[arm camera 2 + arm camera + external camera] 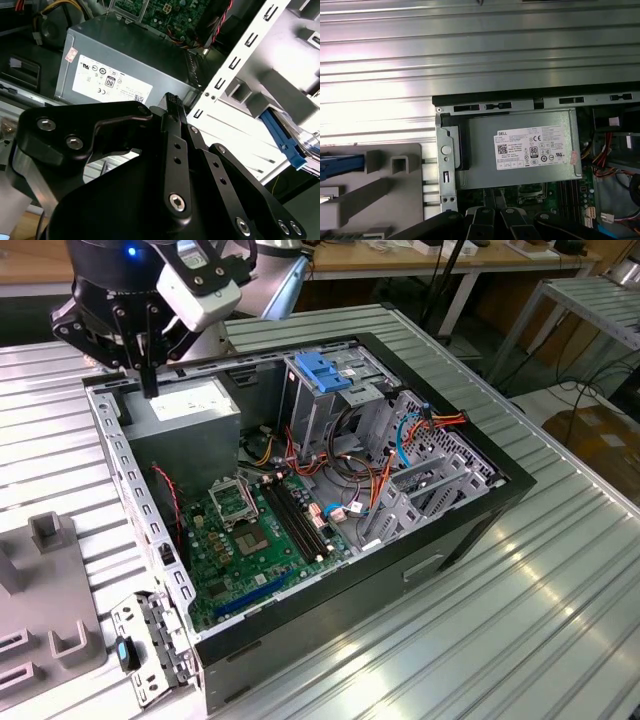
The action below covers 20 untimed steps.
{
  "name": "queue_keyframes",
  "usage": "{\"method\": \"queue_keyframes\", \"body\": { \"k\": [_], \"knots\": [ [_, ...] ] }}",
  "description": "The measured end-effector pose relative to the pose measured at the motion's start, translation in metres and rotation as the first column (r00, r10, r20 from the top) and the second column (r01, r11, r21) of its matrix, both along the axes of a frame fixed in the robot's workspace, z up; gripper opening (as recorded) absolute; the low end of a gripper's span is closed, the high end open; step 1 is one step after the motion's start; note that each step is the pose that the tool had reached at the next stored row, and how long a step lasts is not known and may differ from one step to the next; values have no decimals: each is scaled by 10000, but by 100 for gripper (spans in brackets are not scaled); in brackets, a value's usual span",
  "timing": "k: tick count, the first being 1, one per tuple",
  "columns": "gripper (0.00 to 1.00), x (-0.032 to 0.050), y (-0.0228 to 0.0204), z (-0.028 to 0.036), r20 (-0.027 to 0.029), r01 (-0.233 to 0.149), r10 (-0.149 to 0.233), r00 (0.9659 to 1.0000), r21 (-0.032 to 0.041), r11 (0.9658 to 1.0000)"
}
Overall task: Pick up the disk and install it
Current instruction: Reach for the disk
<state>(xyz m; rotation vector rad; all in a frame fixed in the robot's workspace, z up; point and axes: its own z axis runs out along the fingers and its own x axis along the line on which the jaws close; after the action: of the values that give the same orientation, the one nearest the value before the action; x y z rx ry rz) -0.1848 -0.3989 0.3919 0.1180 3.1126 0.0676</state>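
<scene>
Arm comes in from the far side at the exterior view's left, wrist pointing straight down. Gripper (148,385) hangs over the far-left corner of the open computer case (470,530), above the power supply (185,410). I can't tell whether the tip touches it.

Fingers are pressed together with nothing between them; I read it as clenched and holding nothing.

The disk (340,165) is outside the case. In the first wrist view its blue bracket sits in a slot of the grey fixture (50,590) on the ribbed table (560,570). The second wrist view shows the bracket again, with grey metal beside it, across the perforated rail (130,480) from the gripper.

Edges I'm watching:
- The perforated rail runs along the case's left edge, between the power supply and the fixture. The fingers are just beside its far end.
- The black case rim sits just behind the fingers on the far side.
- The drive cage (310,415), topped by its blue plate (325,370), stands tall to the right of the power supply, well apart from the fingers.
- Red, orange and blue cables (400,440) bunch up to the right of the cage.

Room: the case is open on top, with the motherboard (250,530) lying low on the near side of the power supply. The fixture is near-left of the case, just beside the rail.
</scene>
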Motion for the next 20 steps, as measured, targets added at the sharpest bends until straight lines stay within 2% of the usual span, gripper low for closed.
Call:
{"method": "queue_keyframes", "body": {
  "k": [20],
  "knots": [
    [11, -139, 0, -3, 0, -1, 1, 10000, 0, 10000]
  ]
}}
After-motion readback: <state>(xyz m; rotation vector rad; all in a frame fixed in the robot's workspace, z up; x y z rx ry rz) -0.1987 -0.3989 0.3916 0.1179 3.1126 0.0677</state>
